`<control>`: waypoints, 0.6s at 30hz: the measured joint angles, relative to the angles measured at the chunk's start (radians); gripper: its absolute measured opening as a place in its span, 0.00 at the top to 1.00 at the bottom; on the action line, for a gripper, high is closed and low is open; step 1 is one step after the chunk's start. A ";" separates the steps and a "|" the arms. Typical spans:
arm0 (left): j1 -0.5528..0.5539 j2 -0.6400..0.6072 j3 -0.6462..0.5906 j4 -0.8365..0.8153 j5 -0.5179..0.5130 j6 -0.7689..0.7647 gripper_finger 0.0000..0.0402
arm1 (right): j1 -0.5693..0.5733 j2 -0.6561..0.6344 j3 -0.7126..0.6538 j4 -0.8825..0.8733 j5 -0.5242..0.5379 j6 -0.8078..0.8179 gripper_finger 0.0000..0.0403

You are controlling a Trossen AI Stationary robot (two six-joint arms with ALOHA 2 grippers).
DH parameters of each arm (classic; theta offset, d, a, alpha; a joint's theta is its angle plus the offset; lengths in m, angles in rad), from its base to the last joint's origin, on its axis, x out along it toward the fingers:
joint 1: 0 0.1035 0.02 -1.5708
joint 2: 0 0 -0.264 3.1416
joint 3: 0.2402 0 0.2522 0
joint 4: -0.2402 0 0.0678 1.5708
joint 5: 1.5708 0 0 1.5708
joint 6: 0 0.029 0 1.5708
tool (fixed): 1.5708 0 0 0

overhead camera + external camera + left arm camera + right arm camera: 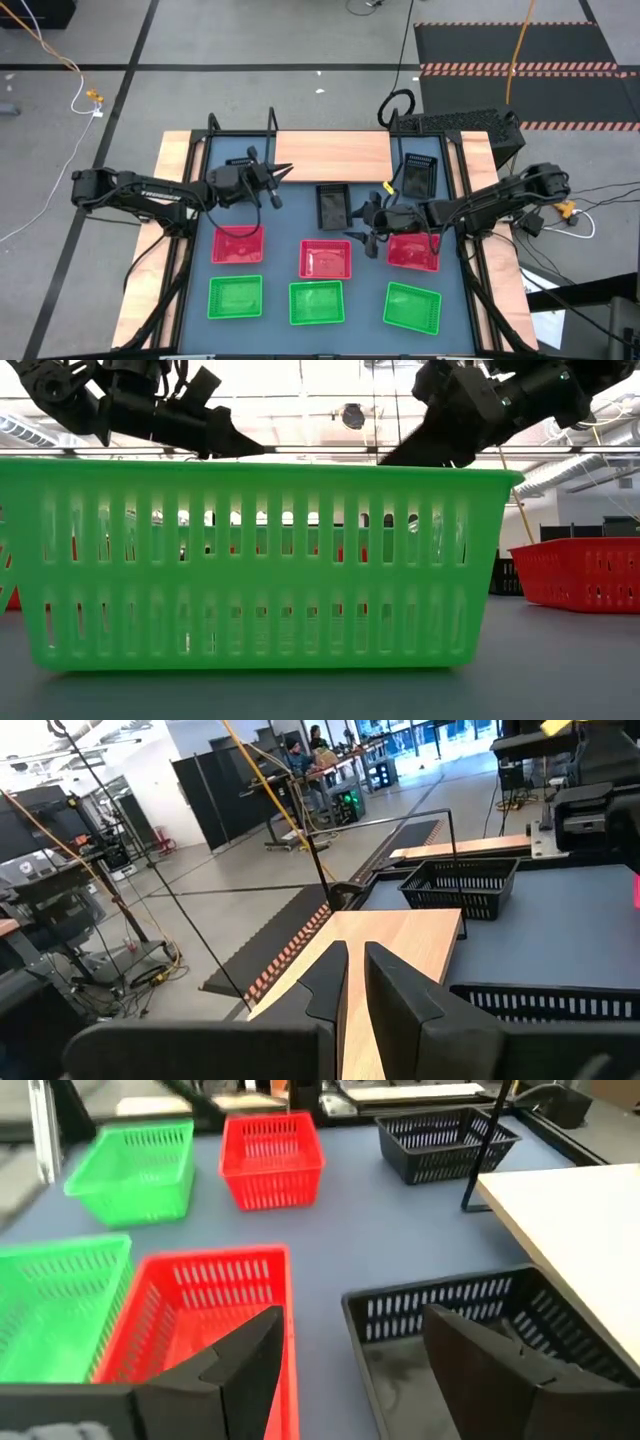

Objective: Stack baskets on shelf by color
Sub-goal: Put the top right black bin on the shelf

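The shelf (335,155), a tan board in a black rod frame, stands at the table's far side. Three green baskets (316,303) line the near edge. Behind them stands a row of three red baskets (325,260). One black basket (332,207) sits in front of the shelf, another (418,175) at its right end. My left gripper (283,185) hovers level over the shelf's left part (400,935), shut, holding nothing. My right gripper (370,1370) hangs open above the gap between the middle red basket (205,1305) and the nearer black basket (470,1330).
Wooden side boards (175,170) flank the blue-grey tabletop. A dark box (460,125) stands off the far right corner. In the low view a green basket (260,560) fills the foreground and a red one (585,572) sits to the right. Bare tabletop lies between the baskets.
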 joint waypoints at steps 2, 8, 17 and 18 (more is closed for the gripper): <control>0.005 0.000 0.000 0.001 0.000 -0.001 0.90 | 0.000 0.001 0.000 -0.043 -0.002 -0.033 0.42; 0.025 0.000 0.000 -0.004 0.000 -0.003 0.90 | 0.000 0.001 0.000 -0.147 0.001 -0.008 0.42; 0.033 0.000 0.000 -0.014 -0.002 -0.189 0.90 | -0.041 0.001 -0.001 -0.276 0.112 -0.010 0.42; 0.033 0.002 0.000 -0.014 -0.002 -0.216 0.90 | -0.061 0.005 -0.001 -0.230 0.178 -0.045 0.42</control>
